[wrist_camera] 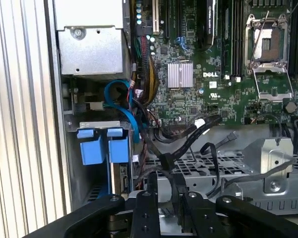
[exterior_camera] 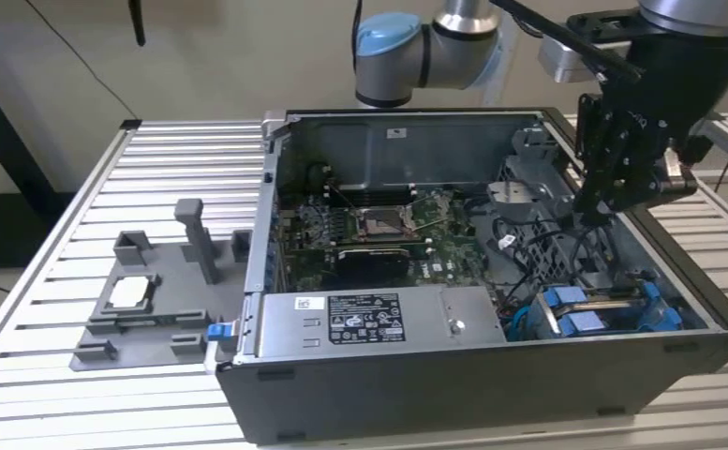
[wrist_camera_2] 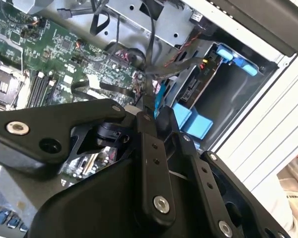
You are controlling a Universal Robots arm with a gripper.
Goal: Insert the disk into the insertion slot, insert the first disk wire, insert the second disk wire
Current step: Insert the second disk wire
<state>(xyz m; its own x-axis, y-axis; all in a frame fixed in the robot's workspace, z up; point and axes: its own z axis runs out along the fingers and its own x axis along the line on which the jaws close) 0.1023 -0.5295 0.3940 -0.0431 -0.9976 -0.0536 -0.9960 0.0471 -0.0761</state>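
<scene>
Near the seated disk (exterior_camera: 588, 314), the hand (exterior_camera: 595, 211) — part open — grips a black wire (wrist_camera_2: 149, 84).

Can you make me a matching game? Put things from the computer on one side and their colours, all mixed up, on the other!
Things:
1. disk's carrier
2. circuit board
3. gripper
4. stickered box

Colours:
A. black
B. silver
C. bright blue
D. green

Pairs: 1-C, 2-D, 3-A, 4-B
</scene>
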